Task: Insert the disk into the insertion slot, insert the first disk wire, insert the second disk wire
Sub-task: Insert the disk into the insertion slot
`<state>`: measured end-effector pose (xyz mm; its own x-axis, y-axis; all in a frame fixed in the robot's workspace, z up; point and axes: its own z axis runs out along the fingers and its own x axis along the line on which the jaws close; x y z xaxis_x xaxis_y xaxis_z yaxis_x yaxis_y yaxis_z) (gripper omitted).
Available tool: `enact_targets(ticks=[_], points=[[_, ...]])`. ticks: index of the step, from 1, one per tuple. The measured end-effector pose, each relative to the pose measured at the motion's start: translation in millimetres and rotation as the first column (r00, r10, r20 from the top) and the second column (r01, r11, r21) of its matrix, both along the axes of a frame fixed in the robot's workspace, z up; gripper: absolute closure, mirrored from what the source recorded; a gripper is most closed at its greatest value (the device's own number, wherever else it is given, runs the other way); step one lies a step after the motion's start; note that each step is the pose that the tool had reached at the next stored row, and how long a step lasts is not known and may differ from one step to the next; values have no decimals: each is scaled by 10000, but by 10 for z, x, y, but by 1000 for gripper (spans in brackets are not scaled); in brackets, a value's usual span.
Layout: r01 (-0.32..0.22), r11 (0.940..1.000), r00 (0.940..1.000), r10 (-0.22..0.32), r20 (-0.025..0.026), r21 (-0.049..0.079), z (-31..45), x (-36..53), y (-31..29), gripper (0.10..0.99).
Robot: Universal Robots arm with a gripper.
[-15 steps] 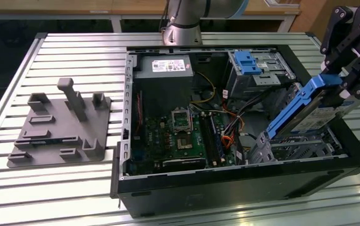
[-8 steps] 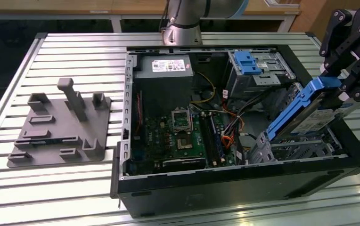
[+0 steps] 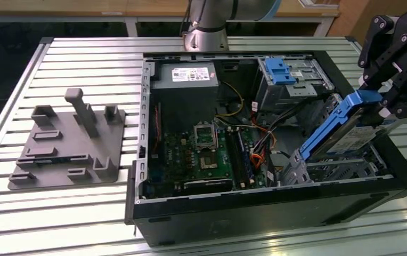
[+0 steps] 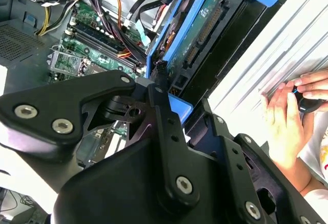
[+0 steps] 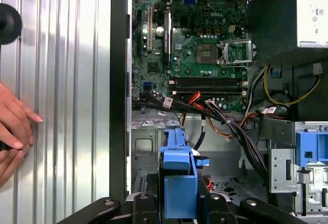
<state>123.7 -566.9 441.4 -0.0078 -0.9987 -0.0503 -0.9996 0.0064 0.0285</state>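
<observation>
Pincer: the pincer (image 3: pixel 382 102) is clamped on the upper end of the disk (image 3: pixel 351 140), gripping its blue carrier rail.
Disk: steeply tilted, it hangs below the pincer, its lower end at the mouth of the insertion slot (image 3: pixel 339 169).
Slot: the grey perforated cage sits in the corner of the open computer case (image 3: pixel 260 196), at the exterior view's right.
Tabletop: the slatted metal tabletop (image 3: pixel 68 213) carries the case; a person's hand (image 4: pixel 287 114) lies over the slats beside it.

Nothing could be read: the white label (image 3: pixel 191 74) on the power supply (image 3: pixel 205 84) and the one on the disk (image 3: pixel 354 140) carried print too fine (mere specks).
</observation>
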Motion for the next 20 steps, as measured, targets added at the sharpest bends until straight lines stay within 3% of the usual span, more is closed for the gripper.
enact_targets(ticks=[4, 7, 11, 15, 18, 20], points=[[-1, 10000, 10000, 1, 1, 12, -41, 0, 0, 722], [-1, 10000, 10000, 1, -31, 10, -44, 1, 0, 722], [7, 10000, 9999, -7, -135, 11, -37, 7, 0, 722], [35, 10000, 9996, -34, -296, 6, -13, 22, -1, 722], [68, 10000, 9994, -68, -351, 5, 0, 38, 0, 722], [96, 10000, 9993, -95, -358, 7, -4, 51, 0, 722]])
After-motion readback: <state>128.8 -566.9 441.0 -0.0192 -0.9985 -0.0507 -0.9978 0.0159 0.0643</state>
